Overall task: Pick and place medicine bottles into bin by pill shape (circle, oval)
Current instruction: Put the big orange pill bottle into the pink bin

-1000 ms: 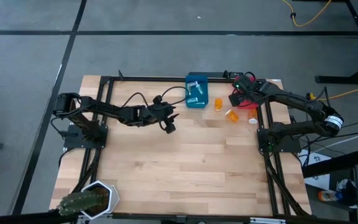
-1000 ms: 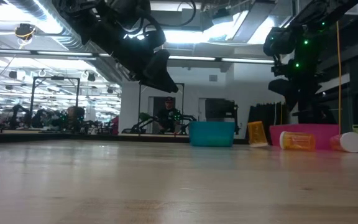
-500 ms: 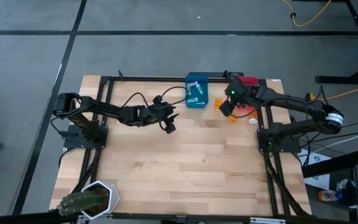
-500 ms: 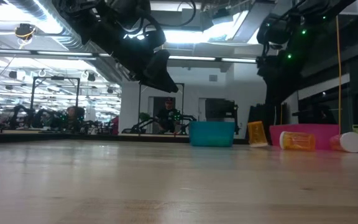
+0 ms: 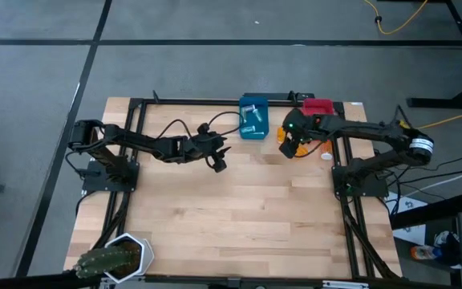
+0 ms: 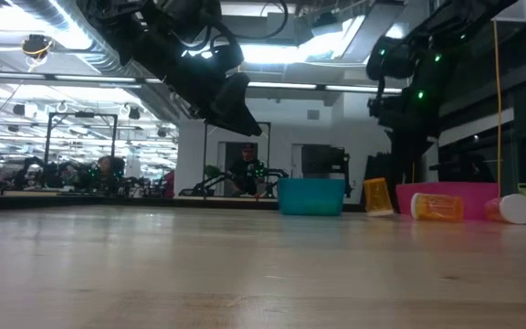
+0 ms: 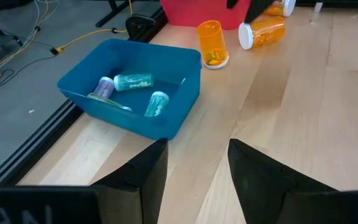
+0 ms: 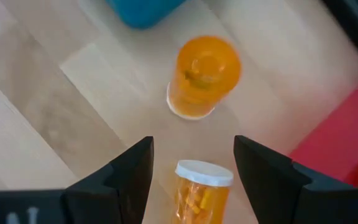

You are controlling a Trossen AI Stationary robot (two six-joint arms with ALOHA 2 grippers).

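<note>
The right gripper (image 8: 191, 163), fingers spread, hovers above a lying orange bottle (image 8: 201, 185) and an upturned orange bottle (image 8: 202, 76). The left gripper (image 7: 192, 163), fingers also spread, waits near the blue bin (image 7: 178, 87).

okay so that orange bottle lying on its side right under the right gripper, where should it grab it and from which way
Grip the lying orange bottle across the middle of its round body, coming straight down from above. It rests on its side on the table with its white cap toward the upturned orange bottle, so the open right gripper can likely straddle its width, fingers crosswise to its length.
</note>
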